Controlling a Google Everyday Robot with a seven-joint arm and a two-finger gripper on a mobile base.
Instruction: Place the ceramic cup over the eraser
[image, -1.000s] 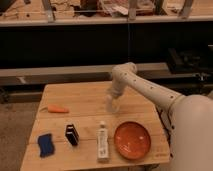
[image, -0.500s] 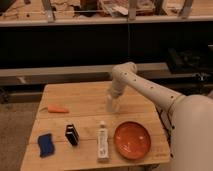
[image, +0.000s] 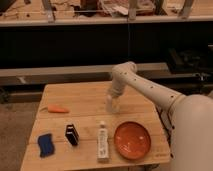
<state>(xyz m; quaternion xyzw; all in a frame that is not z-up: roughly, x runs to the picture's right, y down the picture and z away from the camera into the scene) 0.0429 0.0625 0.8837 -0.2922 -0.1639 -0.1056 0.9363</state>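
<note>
The ceramic cup (image: 113, 106) is a small pale cylinder at the middle back of the wooden table (image: 85, 100). My gripper (image: 113, 98) comes down from the white arm on the right and sits right on top of the cup, touching or enclosing its upper part. A small black block with a pale stripe (image: 72, 134), which looks like the eraser, stands at the front left, well apart from the cup.
An orange plate (image: 132, 140) lies at the front right. A white tube (image: 102, 142) lies left of it. A blue sponge-like pad (image: 46, 144) is at the front left corner. An orange carrot-like piece (image: 57, 109) lies at the left.
</note>
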